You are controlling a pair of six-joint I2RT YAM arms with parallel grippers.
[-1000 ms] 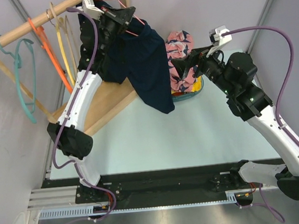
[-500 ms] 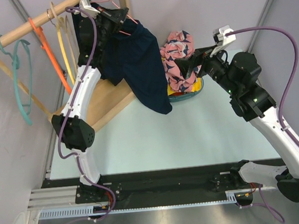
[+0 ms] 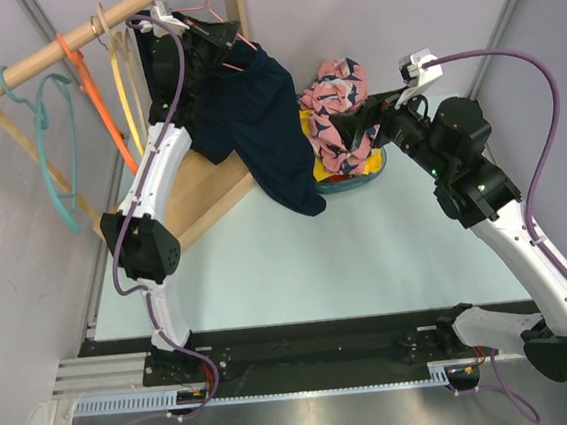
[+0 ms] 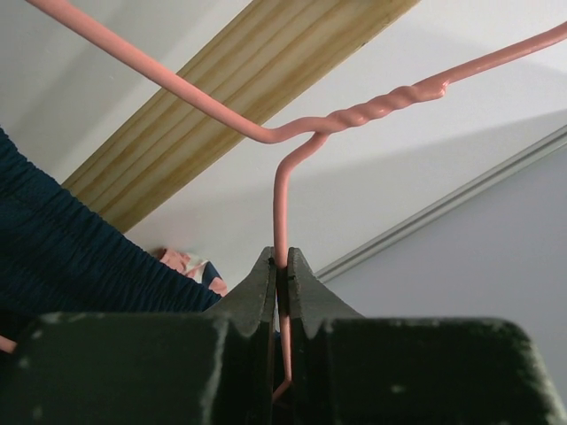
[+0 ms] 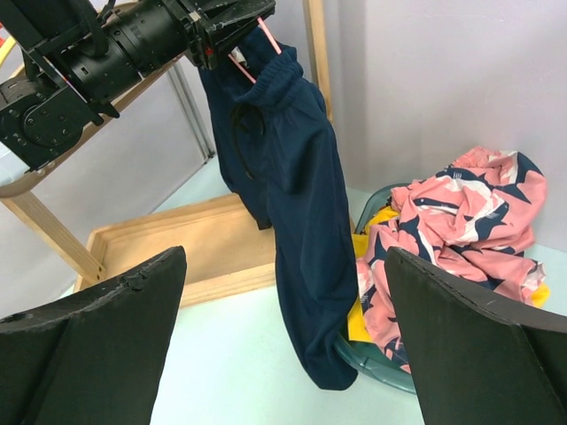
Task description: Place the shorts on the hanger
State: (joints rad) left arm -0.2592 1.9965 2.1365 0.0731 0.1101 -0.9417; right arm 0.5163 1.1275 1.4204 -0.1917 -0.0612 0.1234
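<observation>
The left claw (image 4: 279, 270) is clenched on the pale-pink wire hanger (image 4: 354, 115) close to its twisted neck, up by the wooden rail (image 3: 67, 47). The navy shorts (image 3: 265, 124) drape from the hanger by the waistband, with one long leg hanging down over the desk (image 3: 298, 261). The right claw (image 3: 347, 123) is spread wide and holds nothing, high above the desk, well clear of the pink floral garment (image 3: 337, 87) heaped in the basket (image 3: 368, 174).

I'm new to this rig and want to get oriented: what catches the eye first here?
The dark navy-blue fabric shorts hang from a thin pale-pink wire hanger up near the wooden rail at the back left, the left gripper shut on its wire. To their right, a pink floral garment heaps out of a teal basket, with the right gripper open and facing the shorts.
</observation>
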